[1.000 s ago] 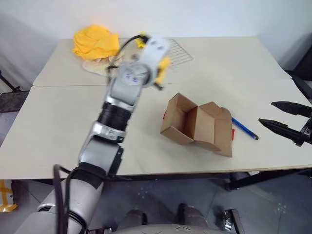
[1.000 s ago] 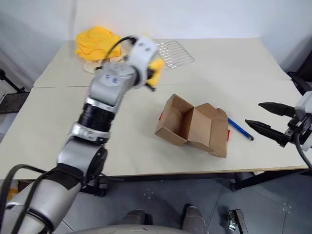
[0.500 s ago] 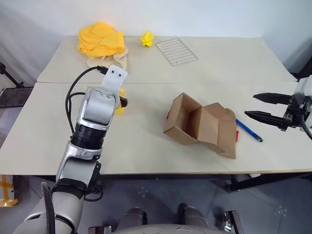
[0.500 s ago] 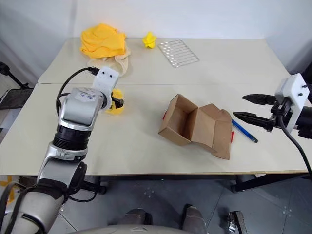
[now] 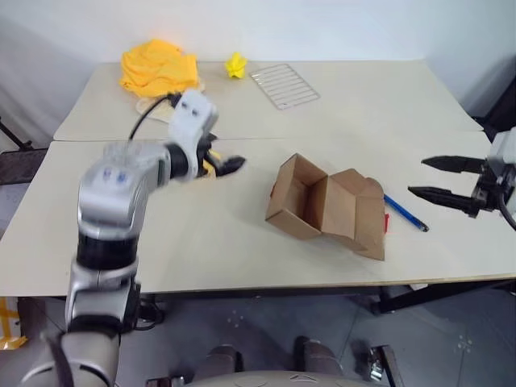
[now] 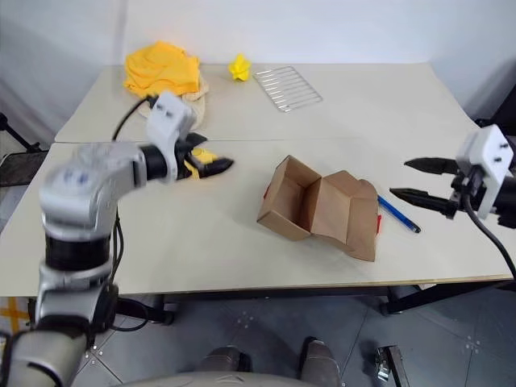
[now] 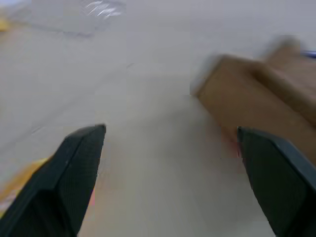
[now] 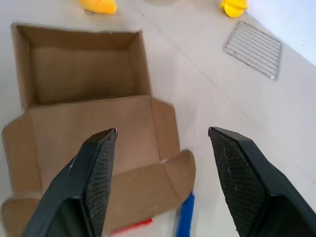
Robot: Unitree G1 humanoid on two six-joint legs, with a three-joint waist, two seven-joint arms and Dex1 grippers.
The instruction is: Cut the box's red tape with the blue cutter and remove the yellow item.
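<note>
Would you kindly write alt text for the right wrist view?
The open right gripper hovers over the box, whose flaps are open and whose inside is bare. The blue cutter lies beside it; a yellow item lies on the table beyond.

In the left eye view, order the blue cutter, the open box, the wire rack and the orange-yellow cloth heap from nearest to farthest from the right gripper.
1. Blue cutter, on the table just beside the right gripper.
2. Box, open, mid-table past the cutter.
3. Wire rack, at the table's far side.
4. Orange-yellow cloth heap, far left corner.
</note>
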